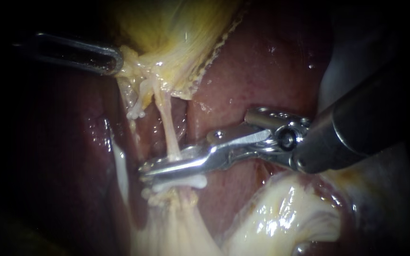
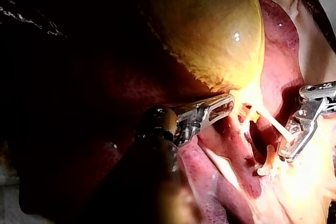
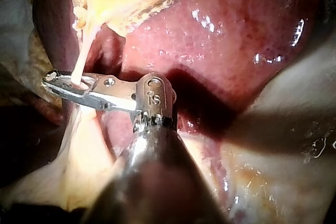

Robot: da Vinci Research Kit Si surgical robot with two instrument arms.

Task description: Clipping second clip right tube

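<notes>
— What sits closest to the camera?

— Pale fat (image 1: 271,223) along the lower edge, and the thick shaft of the right instrument (image 1: 150,169), which comes in from the right. Its pincer points to the view's left and lies almost level.

— And the right tube (image 1: 167,123)?

— It is a thin pale strand whose long axis runs nearly upright, leaning a little. It goes from the gallbladder (image 1: 176,28) above down to the fat below. The pincer crosses it at its lower part and is pinching it from both sides. The right wrist view shows the strand going in between the two halves.

— Anything else around that spot?

— A white lower clip (image 1: 181,182) sits across the right tube, just under the pincer and almost touching it. Dark red liver (image 1: 262,61) lies behind and to both sides.

— Farther back?

— The left tube (image 1: 137,102), already cut, hangs as a short stub just beside the right one and carries a small white upper clip (image 1: 135,114). Beyond it the left instrument (image 1: 112,60) comes in from the left. Its pincer is pressed onto the gallbladder's pale lower edge.

— Does anything block the view?

— The right pincer hides the stretch of tube inside it.

— The count?

— Two instruments, two tubes, two clips.
</notes>
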